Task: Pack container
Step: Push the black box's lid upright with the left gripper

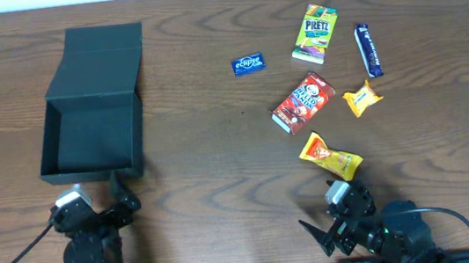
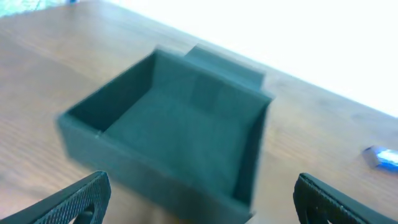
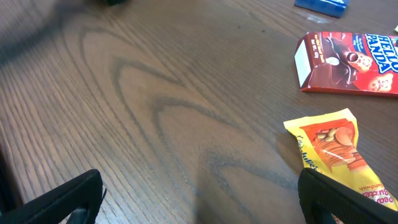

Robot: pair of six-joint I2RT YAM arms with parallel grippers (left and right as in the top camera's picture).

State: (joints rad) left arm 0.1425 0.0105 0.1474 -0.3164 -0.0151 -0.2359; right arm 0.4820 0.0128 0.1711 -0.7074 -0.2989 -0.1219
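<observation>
The container (image 1: 93,137), a dark box, lies open and empty at the left, its lid flap (image 1: 105,62) folded back. In the left wrist view the container (image 2: 180,124) is straight ahead and slightly blurred. My left gripper (image 1: 96,199) (image 2: 202,199) is open just in front of its near wall, holding nothing. My right gripper (image 1: 328,214) (image 3: 202,199) is open over bare wood, also with nothing in it. A yellow snack packet (image 1: 330,157) (image 3: 333,152) lies just ahead of its right finger (image 3: 339,199).
Other snacks lie scattered at the right: a red Hello Panda box (image 1: 303,101) (image 3: 348,62), a blue Eclipse pack (image 1: 247,64) (image 2: 382,157), a green Pretz box (image 1: 315,34), a dark blue bar (image 1: 369,50) and a small orange packet (image 1: 362,97).
</observation>
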